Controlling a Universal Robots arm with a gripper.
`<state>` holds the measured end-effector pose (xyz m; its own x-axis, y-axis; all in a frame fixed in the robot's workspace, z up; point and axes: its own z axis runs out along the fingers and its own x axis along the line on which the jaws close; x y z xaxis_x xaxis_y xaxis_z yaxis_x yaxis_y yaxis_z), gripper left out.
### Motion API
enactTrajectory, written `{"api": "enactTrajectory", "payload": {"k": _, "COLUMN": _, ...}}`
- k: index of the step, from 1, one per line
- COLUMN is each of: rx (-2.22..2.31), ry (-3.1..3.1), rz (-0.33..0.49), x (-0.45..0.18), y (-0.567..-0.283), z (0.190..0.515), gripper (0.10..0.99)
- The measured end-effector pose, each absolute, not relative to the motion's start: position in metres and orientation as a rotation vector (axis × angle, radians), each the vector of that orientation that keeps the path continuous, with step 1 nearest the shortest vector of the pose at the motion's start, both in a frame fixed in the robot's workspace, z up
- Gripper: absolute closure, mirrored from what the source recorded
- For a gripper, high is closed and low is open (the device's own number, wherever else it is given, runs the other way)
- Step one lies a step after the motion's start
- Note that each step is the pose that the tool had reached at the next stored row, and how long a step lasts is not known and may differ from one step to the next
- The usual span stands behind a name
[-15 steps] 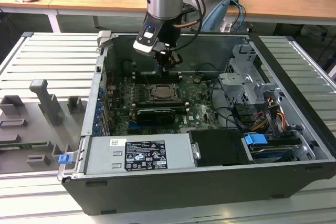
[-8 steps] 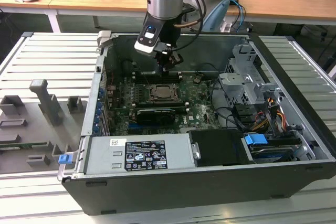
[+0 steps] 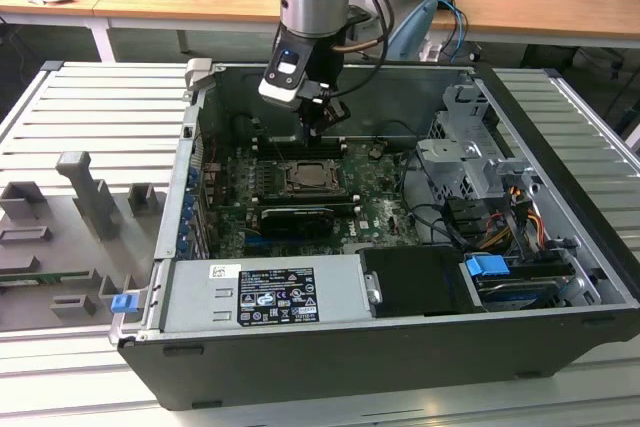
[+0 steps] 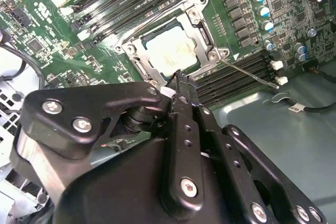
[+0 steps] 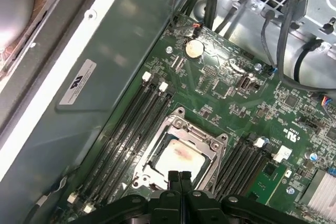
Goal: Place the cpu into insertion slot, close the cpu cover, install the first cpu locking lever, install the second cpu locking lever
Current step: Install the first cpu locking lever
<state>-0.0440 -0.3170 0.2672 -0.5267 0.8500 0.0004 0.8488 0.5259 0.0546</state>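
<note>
Exterior view: the gripper (image 3: 316, 127) hangs inside the open computer case (image 3: 400, 347), just above the insertion slot (image 3: 292, 187) on the green board (image 3: 380, 212).
Tool: fingertips (image 5: 172, 178) are pressed together with nothing between them.
Cpu: the cpu (image 4: 169, 51) lies flat in the slot, pale face up.
Cover: the cpu cover (image 4: 203, 31) lies down around the chip, framing it.
Lever: a thin metal lever (image 4: 249, 73) juts from the socket's corner across the memory slots (image 4: 220, 85).

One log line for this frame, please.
cpu: seated in insertion slot | cpu cover: down over cpu | gripper: shut, at cover's edge
</note>
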Motion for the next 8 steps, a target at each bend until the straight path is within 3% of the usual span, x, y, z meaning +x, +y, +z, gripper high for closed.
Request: {"api": "enactTrajectory", "payload": {"k": 8, "rx": 1.268, "ry": 2.849, "rz": 0.078, "x": -0.044, "y": -0.3171, "z": 0.2671, "gripper": 0.98}}
